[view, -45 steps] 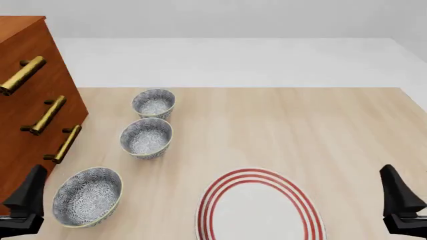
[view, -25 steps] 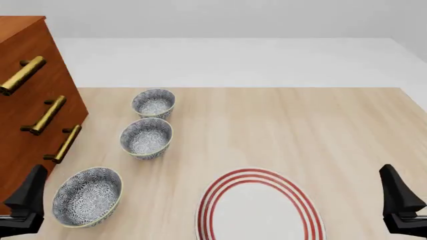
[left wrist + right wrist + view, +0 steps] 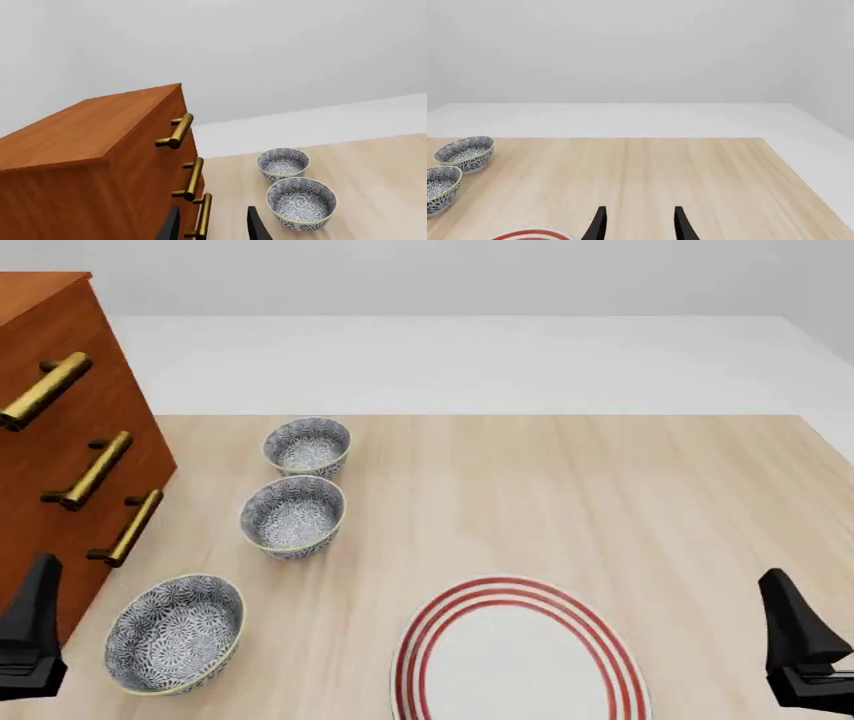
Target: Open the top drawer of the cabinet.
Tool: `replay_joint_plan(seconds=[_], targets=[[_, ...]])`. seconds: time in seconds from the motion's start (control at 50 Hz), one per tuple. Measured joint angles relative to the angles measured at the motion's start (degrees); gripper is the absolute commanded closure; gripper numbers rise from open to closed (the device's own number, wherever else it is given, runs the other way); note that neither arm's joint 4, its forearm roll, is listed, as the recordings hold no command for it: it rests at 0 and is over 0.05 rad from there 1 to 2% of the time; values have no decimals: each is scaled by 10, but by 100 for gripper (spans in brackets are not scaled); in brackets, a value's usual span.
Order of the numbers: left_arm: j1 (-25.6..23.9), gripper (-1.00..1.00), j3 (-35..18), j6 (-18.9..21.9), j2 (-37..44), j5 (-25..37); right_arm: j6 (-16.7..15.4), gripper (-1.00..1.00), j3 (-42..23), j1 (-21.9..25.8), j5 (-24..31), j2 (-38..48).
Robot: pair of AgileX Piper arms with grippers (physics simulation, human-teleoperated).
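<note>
Top drawer [image 3: 170, 131] shut, well beyond parted left fingers [image 3: 171, 226].

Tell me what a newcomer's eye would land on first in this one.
Most likely the cabinet, a tall reddish-brown chest at the table's left edge, its three brass handles stacked and the top drawer shut. Next, the red-striped plate at the near middle, and three blue-patterned bowls in a line beside the cabinet. The left gripper and right gripper wait open at the near corners, holding nothing.
</note>
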Motion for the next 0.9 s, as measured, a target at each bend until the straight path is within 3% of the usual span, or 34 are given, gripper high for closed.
replay_joint_plan(seconds=[0.46, 0.9], targets=[[5, -100, 16, 191, -1, -73, 0, -100, 0, 0, 0, 0], [21, -100, 23, 328, 49, -167, 0, -100, 0, 0, 0, 0]])
